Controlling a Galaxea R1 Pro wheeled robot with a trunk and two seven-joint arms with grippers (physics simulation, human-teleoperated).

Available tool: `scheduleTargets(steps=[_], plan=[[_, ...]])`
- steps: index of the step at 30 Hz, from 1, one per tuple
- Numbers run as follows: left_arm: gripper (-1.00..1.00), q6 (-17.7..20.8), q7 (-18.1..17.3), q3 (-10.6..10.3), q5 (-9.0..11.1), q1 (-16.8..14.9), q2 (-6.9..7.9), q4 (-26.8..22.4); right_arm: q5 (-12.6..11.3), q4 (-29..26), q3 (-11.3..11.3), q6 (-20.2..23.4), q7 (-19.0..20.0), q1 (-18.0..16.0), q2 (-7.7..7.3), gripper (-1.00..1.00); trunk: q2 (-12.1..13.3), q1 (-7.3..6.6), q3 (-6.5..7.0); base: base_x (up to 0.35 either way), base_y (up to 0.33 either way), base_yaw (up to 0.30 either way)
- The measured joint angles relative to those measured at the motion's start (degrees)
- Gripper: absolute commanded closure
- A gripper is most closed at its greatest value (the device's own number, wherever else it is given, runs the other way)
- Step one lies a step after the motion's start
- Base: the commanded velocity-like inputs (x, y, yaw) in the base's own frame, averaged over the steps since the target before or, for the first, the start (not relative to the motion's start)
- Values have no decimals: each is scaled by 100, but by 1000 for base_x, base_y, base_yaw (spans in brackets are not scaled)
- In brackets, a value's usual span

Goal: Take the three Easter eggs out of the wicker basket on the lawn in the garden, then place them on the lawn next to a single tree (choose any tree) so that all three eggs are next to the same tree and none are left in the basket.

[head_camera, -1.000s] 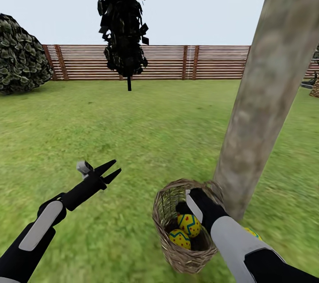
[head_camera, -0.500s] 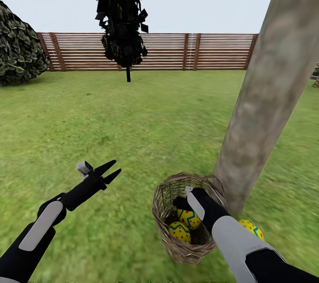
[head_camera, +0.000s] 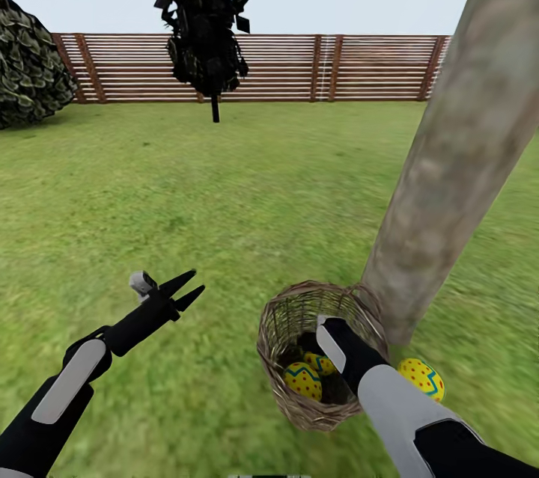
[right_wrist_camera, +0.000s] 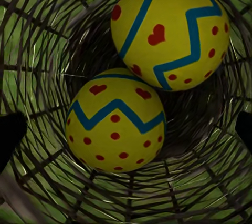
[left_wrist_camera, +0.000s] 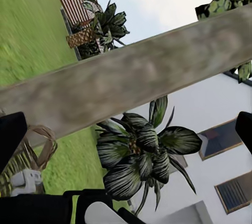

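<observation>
Easter eggs: two (right_wrist_camera: 116,126) (right_wrist_camera: 170,29) lie touching in the wicker basket (head_camera: 281,328) at the tree (head_camera: 449,164) base; a third (head_camera: 421,378) rests on the lawn (head_camera: 247,209) beside the trunk. Right gripper (head_camera: 320,343) inside the basket, fingers spread, empty. Left gripper (head_camera: 191,287) parted, above grass.

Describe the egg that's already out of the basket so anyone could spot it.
Find the thick pale tree trunk at right. At its foot stands the wicker basket; the egg lies on the grass just right of it, behind the right arm. The other eggs are inside the basket.
</observation>
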Motion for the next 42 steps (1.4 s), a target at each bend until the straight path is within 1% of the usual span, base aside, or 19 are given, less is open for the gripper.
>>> scheduleTargets(steps=[35,37,40,42], plan=[[-100,0,0,6,18,0,18,9,12,-73,26,-97,72,0,12,-100,-47,90,-776,0,0,0],[-100,-4,0,6,17,0,16,9,11,-81,31,-97,149,0,21,-100,-50,95,-820,0,0,0],[-100,-3,0,6,17,0,13,12,12,-86,41,-97,393,0,22,-100,-54,103,-887,0,0,0],[-100,-2,0,6,10,0,10,107,12,-87,40,-97,470,0,21,-100,-57,108,-931,0,0,0]])
